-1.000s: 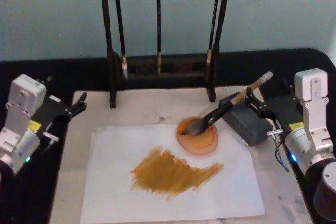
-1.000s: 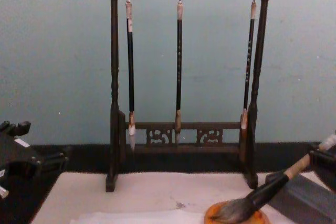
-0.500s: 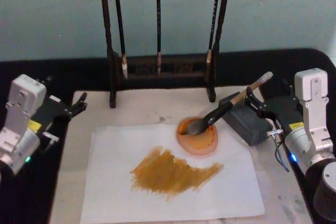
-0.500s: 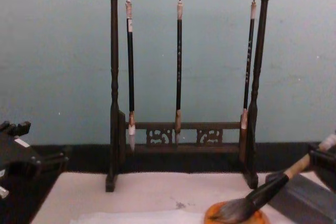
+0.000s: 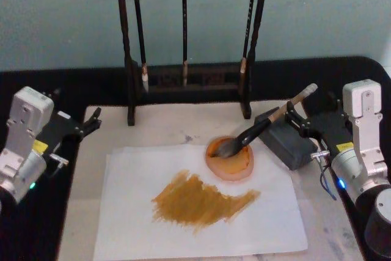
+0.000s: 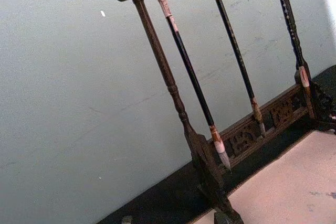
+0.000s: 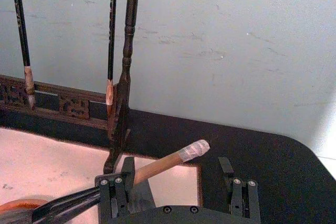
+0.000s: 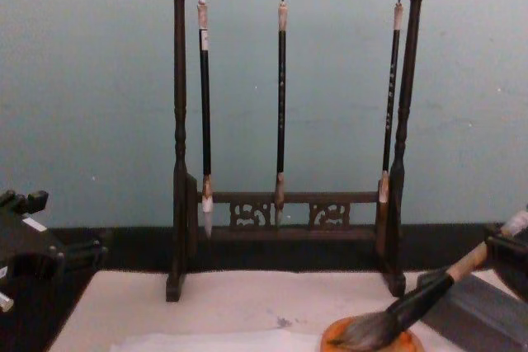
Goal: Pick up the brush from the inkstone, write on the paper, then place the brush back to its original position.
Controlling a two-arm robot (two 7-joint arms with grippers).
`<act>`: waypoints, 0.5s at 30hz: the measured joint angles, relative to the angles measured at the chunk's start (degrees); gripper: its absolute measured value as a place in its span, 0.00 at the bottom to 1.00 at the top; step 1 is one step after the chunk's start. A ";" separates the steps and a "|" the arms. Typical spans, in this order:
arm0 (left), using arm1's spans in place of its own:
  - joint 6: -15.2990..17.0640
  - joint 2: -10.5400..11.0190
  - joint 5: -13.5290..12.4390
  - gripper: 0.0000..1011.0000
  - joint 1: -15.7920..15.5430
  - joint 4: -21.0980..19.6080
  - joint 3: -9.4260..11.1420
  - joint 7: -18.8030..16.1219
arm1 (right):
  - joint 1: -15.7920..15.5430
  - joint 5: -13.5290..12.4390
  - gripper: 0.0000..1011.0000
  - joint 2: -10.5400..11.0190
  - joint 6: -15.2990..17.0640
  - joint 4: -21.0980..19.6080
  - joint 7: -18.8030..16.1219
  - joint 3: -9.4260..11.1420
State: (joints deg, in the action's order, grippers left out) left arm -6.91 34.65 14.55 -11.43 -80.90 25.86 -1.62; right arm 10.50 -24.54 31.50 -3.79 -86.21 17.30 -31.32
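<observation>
The brush (image 5: 264, 124) lies slanted, its bristles in an orange dish (image 5: 230, 162) and its tan handle propped on the dark grey inkstone (image 5: 287, 142). My right gripper (image 5: 303, 128) sits at the handle's upper end, open. In the right wrist view the taped end of the brush (image 7: 170, 161) pokes up past one finger (image 7: 113, 195) of the right gripper (image 7: 176, 195), and nothing is clamped. The paper (image 5: 134, 200) lies in front of the dish with a broad ochre stroke (image 5: 201, 203) on it. My left gripper (image 5: 91, 121) is parked, open, at the mat's left edge.
A dark wooden rack (image 5: 183, 84) with three thin black brushes hanging from it stands at the back of the beige mat (image 5: 171, 126). A black tabletop surrounds the mat. The rack's right post (image 7: 123, 93) rises well to the left of the brush's end.
</observation>
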 joint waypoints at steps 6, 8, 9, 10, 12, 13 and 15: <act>0.00 0.00 0.00 1.00 0.00 0.00 0.01 0.00 | 0.00 0.00 0.99 0.00 0.00 0.00 0.00 0.00; 0.00 0.00 0.00 1.00 0.00 0.00 0.00 0.00 | 0.00 0.00 0.99 0.00 0.00 0.00 0.00 0.00; 0.00 0.00 0.00 1.00 0.00 0.00 0.00 0.00 | 0.00 0.00 0.99 0.00 0.00 0.00 0.00 0.00; 0.00 0.00 0.00 1.00 0.00 0.00 0.00 0.00 | 0.00 0.00 0.99 0.00 0.00 0.00 0.00 0.00; 0.00 0.00 -0.01 1.00 0.00 0.00 0.00 0.00 | 0.00 0.00 0.99 0.00 0.00 0.00 0.00 0.00; 0.00 0.00 0.00 1.00 0.00 0.00 0.00 0.00 | 0.00 0.00 0.99 0.00 0.00 0.00 0.00 0.00; 0.00 0.00 0.00 1.00 0.00 0.00 0.00 0.00 | 0.00 0.00 0.99 0.00 0.00 0.00 0.00 0.00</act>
State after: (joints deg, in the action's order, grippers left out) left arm -6.91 34.65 14.55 -11.43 -80.90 25.86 -1.62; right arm 10.50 -24.54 31.51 -3.80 -86.21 17.30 -31.32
